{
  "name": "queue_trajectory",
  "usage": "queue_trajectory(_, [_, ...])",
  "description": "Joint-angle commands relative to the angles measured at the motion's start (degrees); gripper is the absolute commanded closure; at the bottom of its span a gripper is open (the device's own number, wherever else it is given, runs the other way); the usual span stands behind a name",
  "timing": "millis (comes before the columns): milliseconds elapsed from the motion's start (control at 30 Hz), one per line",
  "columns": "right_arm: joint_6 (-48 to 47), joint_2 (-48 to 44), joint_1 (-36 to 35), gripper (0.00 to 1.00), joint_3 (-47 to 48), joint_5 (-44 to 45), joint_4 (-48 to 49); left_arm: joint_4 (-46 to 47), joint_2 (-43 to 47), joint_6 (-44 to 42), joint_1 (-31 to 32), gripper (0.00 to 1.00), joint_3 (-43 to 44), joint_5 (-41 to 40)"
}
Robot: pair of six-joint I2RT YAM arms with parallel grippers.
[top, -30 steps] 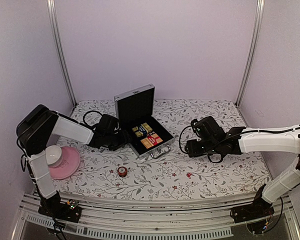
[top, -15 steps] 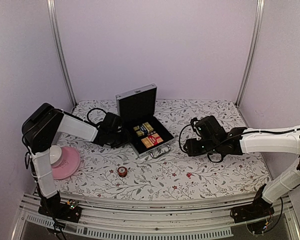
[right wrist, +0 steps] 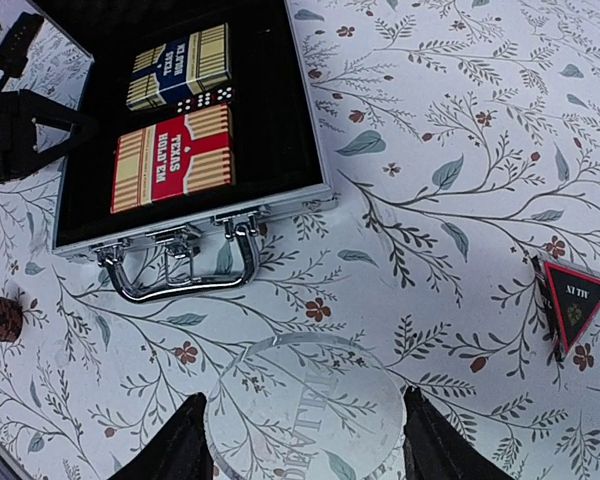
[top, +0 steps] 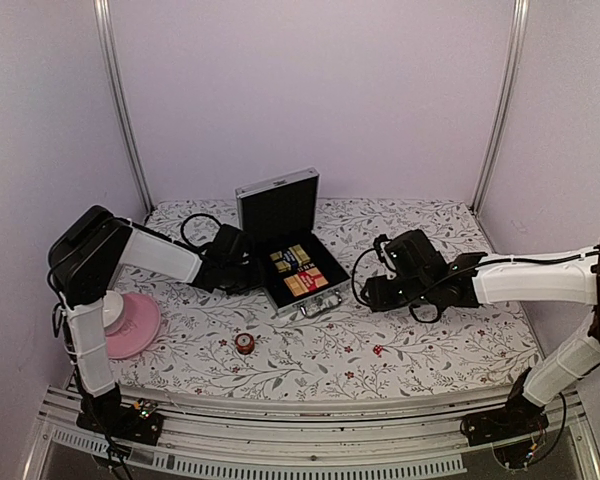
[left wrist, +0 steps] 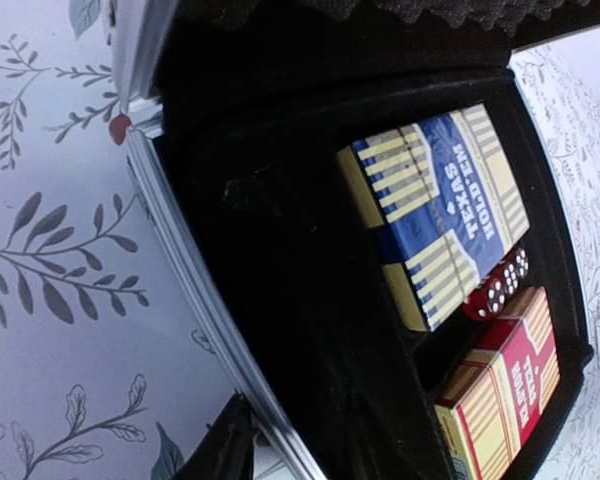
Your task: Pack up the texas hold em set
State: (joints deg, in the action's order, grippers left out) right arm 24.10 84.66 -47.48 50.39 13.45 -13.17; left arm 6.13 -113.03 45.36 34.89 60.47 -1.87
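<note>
A table (top: 430, 345) covered in a white cloth with a leaf and flower print filled the booth. Near its middle sat an open silver briefcase (top: 278, 208), its black-lined lid standing upright at the back and its metal handle (right wrist: 185, 272) facing the near edge. The left gripper (top: 252, 275) rested at the case's left wall; only one fingertip showed beside the rim, but the jaws were slightly apart. The right gripper (right wrist: 305, 445) hung low over the cloth to the right of the case, its two fingers clamped on a clear round disc (right wrist: 300, 390). At the far left stood a pink plate (top: 145, 330) with a white bowl (top: 108, 310) on it. Inside the case lay a blue card pack (left wrist: 435, 215) and a red card pack (left wrist: 500, 385), with red dice (left wrist: 498, 285) between them. A small brown chip stack (top: 244, 344) sat on the cloth in front of the case, and a red-edged triangular token (right wrist: 572, 300) lay to its right.
</note>
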Motion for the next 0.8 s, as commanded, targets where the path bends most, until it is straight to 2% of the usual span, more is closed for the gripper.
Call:
queue_trajectory(0, [-1.95,2.97,0.22,0.48,3.73,-2.70,4.01,-4.29,-3.20,-2.91,3.55,0.71,-0.34,1.87])
queue_trajectory(100, [-3.24,5.61,0.26,0.48,5.55,-3.96,4.80,-4.29,-3.25,-3.34,4.28,0.74,-0.59,1.88])
queue_trajectory(533, [-7.24,17.36,-1.05,0.48,15.82,-6.42,4.91,-4.54,-2.64,-2.72,8.29,0.75,-0.84,2.74])
queue_trajectory(700, [-8.81,22.25,-1.69,0.48,20.03,-6.95,4.04,-4.78,-1.04,-2.97,8.54,0.72,-1.17,2.24])
queue_trajectory(767, [-9.05,24.16,-1.91,0.48,22.33,-6.66,3.11,-5.13,-0.25,-3.84,8.61,0.68,-1.23,1.25])
